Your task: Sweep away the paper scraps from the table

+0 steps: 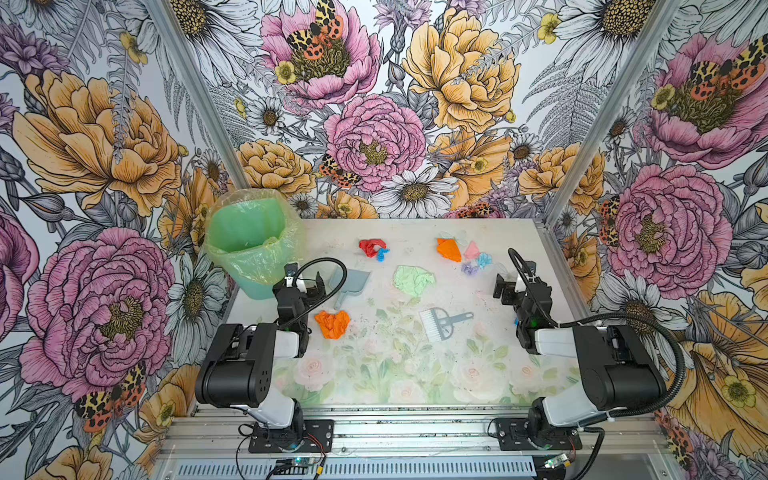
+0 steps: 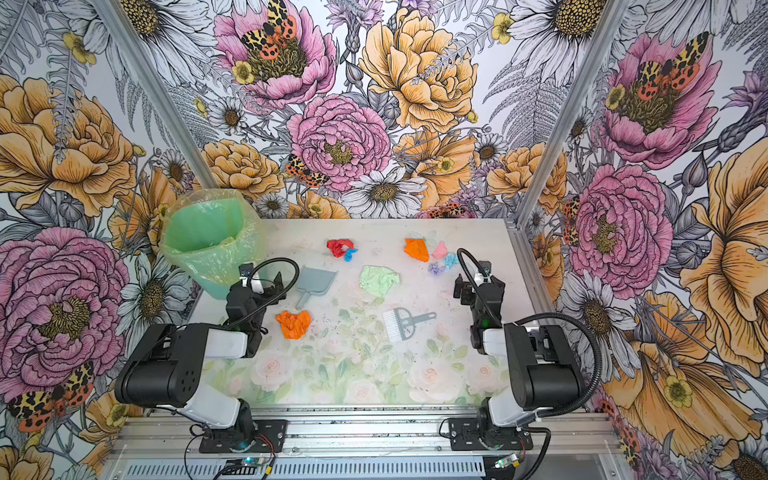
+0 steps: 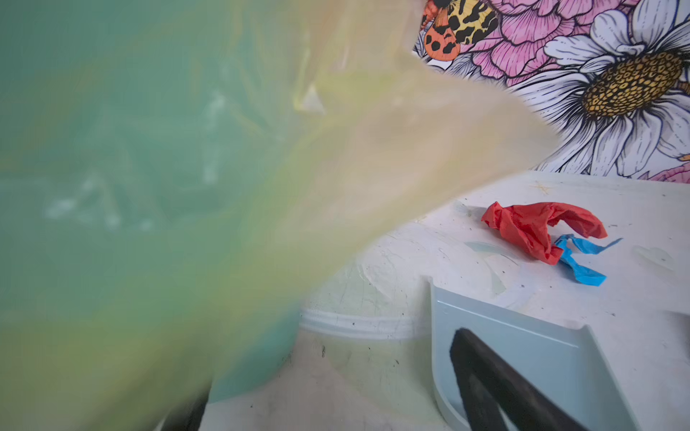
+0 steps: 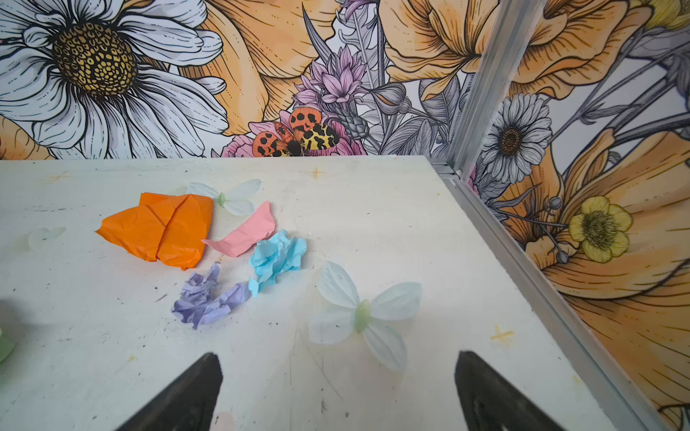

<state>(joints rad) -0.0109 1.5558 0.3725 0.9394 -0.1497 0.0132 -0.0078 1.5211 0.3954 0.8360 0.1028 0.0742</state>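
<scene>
The paper scraps (image 1: 413,280) are all loose on the worktop (image 1: 374,374), none in a pincer. Taking the far wall as 12 o'clock in both top views:

- Largest is the pale green scrap (image 2: 379,280), a softly rumpled sheet just toward 12 o'clock from the middle.
- At 9 o'clock sits the orange wad (image 1: 332,324), tightly crumpled with deep folds, close to the left arm.
- Toward 11 o'clock lies the red scrap (image 3: 534,227), a twisted, curling strip. The bright blue scrap (image 3: 578,261), a thin knotted sliver, touches its end.
- At 1 o'clock four pieces cluster. The flat orange scrap (image 4: 160,231) is creased along sharp folds rather than balled. The pink scrap (image 4: 244,235) is a smooth bent strip touching it. The light blue scrap (image 4: 276,257) is a frilly crumple just beside the pink one. The lilac scrap (image 4: 209,302) is a small ragged wad next to the light blue one.

The grey-blue dustpan (image 1: 349,282) lies at 10 o'clock, with its mouth toward 12 o'clock. The brush (image 1: 440,324) lies near the middle, bristles toward 9 o'clock. A green bin (image 1: 249,245) with a clear liner stands at the 10 to 11 o'clock corner.

The left pincer (image 1: 305,279) hangs beside the dustpan with its jaws spread and nothing between them. The right pincer (image 4: 336,358) hangs at 3 o'clock with its jaws wide apart, empty, and pointing at the 1 o'clock cluster.
</scene>
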